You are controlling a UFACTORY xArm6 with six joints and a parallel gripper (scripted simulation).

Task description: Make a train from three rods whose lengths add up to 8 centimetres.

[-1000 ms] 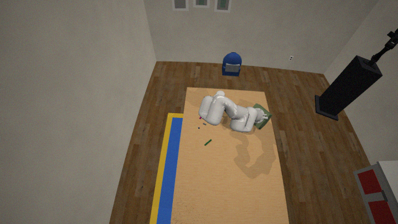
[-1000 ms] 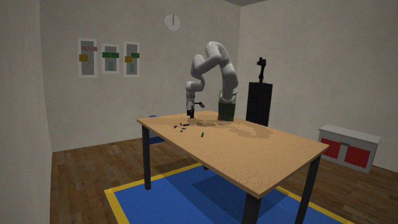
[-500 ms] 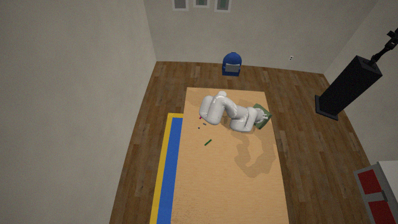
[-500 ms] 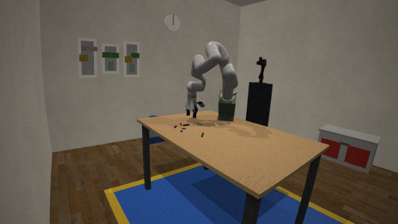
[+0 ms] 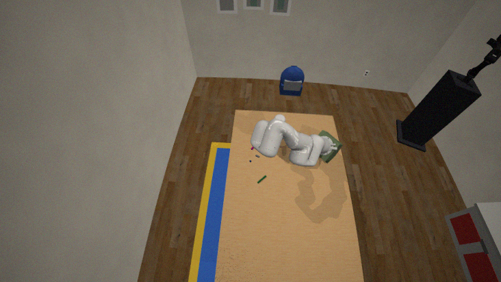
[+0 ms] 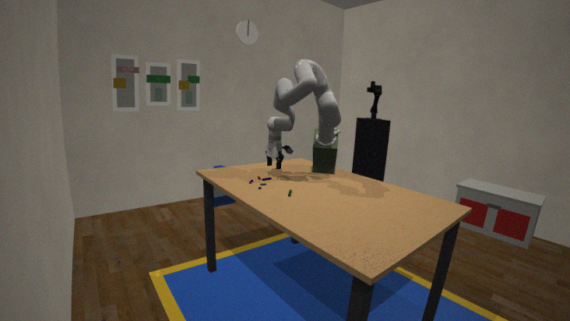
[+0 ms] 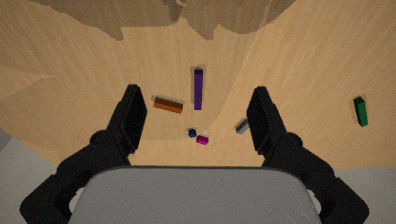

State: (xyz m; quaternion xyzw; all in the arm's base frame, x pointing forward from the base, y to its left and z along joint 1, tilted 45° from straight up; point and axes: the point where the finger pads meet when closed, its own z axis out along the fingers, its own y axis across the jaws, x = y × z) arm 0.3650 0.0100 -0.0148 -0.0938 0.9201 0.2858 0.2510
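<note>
My claw (image 6: pixel 273 164) (image 7: pixel 197 98) hangs above the table (image 5: pixel 280 227) (image 6: pixel 339 215) (image 7: pixel 300 50), fingers wide apart, nothing between them. In my wrist view the purple rod (image 6: pixel 266 178) (image 7: pixel 198 90) lies below and ahead, sideways between the fingers, its long axis across their closing line; I judge that it needs little twist to grip. The orange rod (image 6: pixel 258 178) (image 7: pixel 168 105) lies to its left, nearly along that line, so it would need a large turn. Closer to that view's lower edge sit a blue rod (image 6: pixel 251 181) (image 7: pixel 192 133) and the magenta rod (image 5: pixel 252 148) (image 6: pixel 250 181) (image 7: pixel 202 140); the grey rod (image 5: pixel 257 156) (image 6: pixel 262 184) (image 7: pixel 241 126) slants by the right finger. A second blue rod (image 5: pixel 250 161) (image 6: pixel 259 188) shows outside. Farthest lies the green rod (image 5: pixel 261 179) (image 6: pixel 290 192) (image 7: pixel 361 112). Purple with both blues would make eight; no train lies built.

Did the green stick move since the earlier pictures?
No. The green rod sits in the same spot against the table's edges, slanting the same way.
</note>
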